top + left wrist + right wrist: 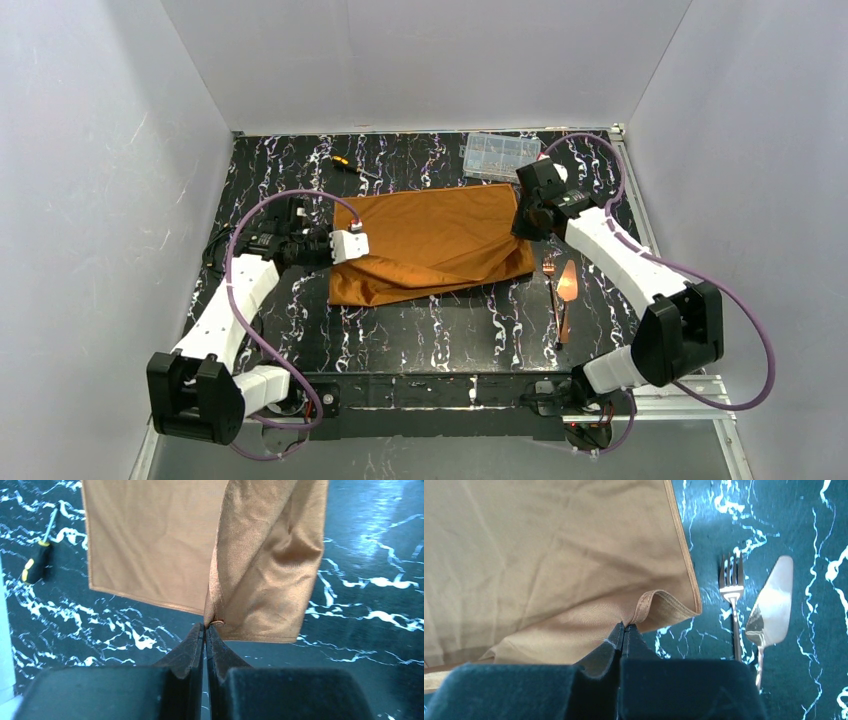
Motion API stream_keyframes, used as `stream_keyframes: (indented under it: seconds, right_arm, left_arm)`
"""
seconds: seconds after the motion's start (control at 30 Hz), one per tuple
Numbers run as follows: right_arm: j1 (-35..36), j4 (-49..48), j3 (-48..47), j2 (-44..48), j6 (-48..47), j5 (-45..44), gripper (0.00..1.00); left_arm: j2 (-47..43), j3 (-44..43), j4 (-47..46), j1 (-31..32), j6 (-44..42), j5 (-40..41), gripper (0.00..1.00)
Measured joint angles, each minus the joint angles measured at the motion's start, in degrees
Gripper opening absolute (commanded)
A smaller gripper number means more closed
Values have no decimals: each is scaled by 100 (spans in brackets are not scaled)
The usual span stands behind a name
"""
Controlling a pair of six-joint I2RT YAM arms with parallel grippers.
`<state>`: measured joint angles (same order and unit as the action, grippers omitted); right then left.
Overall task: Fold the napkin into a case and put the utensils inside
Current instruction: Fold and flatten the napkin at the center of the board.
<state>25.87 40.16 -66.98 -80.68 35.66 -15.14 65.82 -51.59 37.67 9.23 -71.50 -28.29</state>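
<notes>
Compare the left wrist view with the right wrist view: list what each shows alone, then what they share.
Left wrist only: a yellow-and-black screwdriver beside the napkin. Right wrist only: a fork and a flat server, side by side off the napkin's edge. Both: the napkin on the black marbled table, its hem pinched by the left gripper in one, the right gripper in the other.

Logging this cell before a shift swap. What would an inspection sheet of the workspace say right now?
Surface: black marbled table, no spills seen.
Job's things: napkin rumpled, mid-fold; fork and server lie beside it, outside.
Clutter: screwdriver, plastic box at the far edge.
Grippers: left gripper and right gripper each pinch the napkin's hem.
Cables: purple cables loop along both arms.
Surroundings: white walls.
</notes>
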Motion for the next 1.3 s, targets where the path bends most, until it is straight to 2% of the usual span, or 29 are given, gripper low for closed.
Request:
stream_keyframes:
  seconds: [0.43,0.83,1.07,1.23,1.3]
  right_arm:
    - [-407,-426,-977,-1298,-79,234,1]
    - [-531,-575,-1569,-2116,-144,317,1]
    - [-752,-719,-1727,-2671,-155,345,1]
    - [-931,-874,-1834,-3108,-127,457,50]
    - [-977,-901,-1971,-3307,-133,525,63]
  left_arm:
    - [608,42,-1473,-170,601,605,0]
    - [1419,-22,-2103,-214,833,839,0]
    - [1961,-361,-2420,-275,1137,951,0]
    - [2249,-575,-2496,-280,1290,1008,0]
    - [2367,-693,-2498,-280,1364,1025,2]
